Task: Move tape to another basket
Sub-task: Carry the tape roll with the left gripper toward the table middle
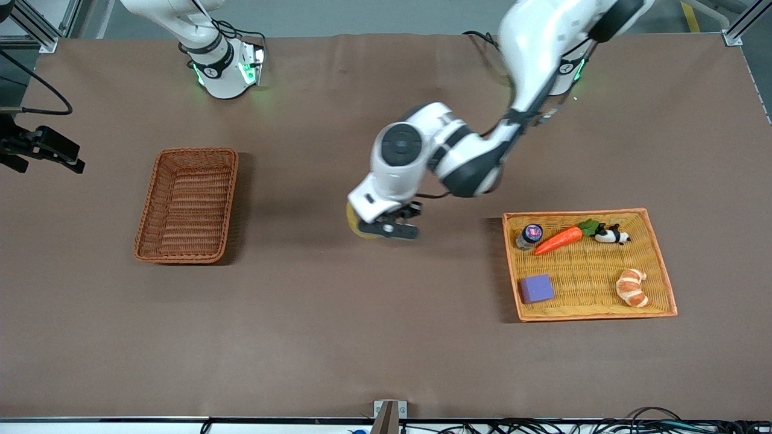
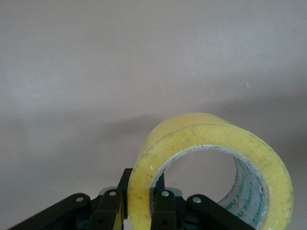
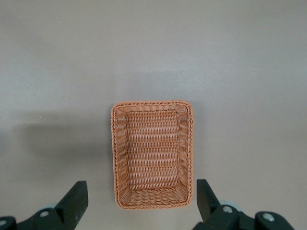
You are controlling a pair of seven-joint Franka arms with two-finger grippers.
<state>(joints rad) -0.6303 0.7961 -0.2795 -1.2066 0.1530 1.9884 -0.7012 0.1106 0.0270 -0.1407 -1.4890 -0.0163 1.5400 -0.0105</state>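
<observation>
The tape (image 2: 211, 167) is held in the left gripper (image 1: 391, 224), whose fingers are closed across the wall of the roll, one finger outside and one inside the ring, as the left wrist view shows. The roll is carried flat above the bare middle of the bench (image 1: 386, 337), between the basket (image 1: 187, 206) and the yellow tray (image 1: 588, 263); in the front view only a yellow sliver of it is seen under the wrist, so its height over the bench is hard to judge. The basket lies toward the right arm's end of the bench, well apart from the tape, with its long axis running from the robots' bases toward the front camera. A sideways carry toward that end is therefore called for. The right gripper (image 3: 143, 201) is held wide open and empty high above the basket, where the right arm waits
</observation>
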